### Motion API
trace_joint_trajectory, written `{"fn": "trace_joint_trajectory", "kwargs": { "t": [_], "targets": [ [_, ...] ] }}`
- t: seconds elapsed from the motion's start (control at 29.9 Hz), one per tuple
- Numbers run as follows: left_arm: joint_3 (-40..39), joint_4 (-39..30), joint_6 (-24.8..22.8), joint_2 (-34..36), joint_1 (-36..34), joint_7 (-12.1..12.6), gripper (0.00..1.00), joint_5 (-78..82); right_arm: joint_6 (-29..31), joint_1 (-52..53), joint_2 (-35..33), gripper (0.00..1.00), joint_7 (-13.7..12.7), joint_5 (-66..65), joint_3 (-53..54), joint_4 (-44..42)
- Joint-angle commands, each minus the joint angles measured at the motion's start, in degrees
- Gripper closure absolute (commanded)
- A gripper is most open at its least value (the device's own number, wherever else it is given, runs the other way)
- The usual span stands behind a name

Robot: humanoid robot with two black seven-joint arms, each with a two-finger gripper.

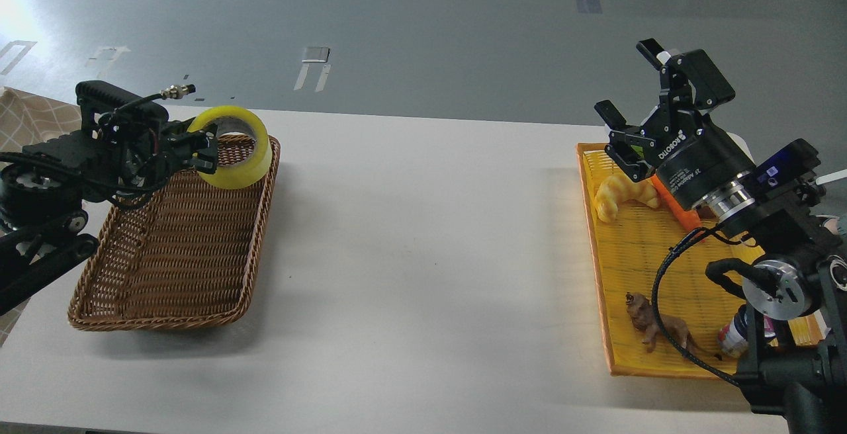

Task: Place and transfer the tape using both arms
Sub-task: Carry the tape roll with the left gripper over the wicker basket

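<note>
The yellow tape roll (239,149) hangs in my left gripper (204,149), which is shut on its rim. It is held in the air over the far right corner of the brown wicker basket (165,268), its open core facing up and toward me. My right gripper (628,100) is open and empty, raised above the far end of the yellow tray (625,235) on the right.
The tray holds a yellow croissant toy (619,194), an orange carrot-like piece (671,206), a brown animal figure (652,328) and a small bottle (734,336). A checked cloth (26,120) lies at the far left. The white table (423,255) spans between basket and tray.
</note>
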Motion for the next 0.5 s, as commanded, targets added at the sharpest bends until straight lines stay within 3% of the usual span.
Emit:
{"fn": "trace_joint_trajectory", "kwargs": {
  "t": [0.0,0.27,0.47],
  "targets": [
    [-0.1,0.0,0.5,1.1,1.3,-0.3,0.91,-0.7,0.0,0.0,0.0,0.0,0.0,0.0,-0.1,0.1],
    [0.0,1.3,2.8,4.1,5.0,-0.5,0.91,-4.2,0.0,-0.2,0.0,0.0,0.0,0.0,-0.1,0.1],
    [0.0,2.4,5.1,5.4,8.9,-2.2,0.91,-5.4,0.0,-0.7,0.0,0.0,0.0,0.0,-0.1,0.1]
  ]
}}
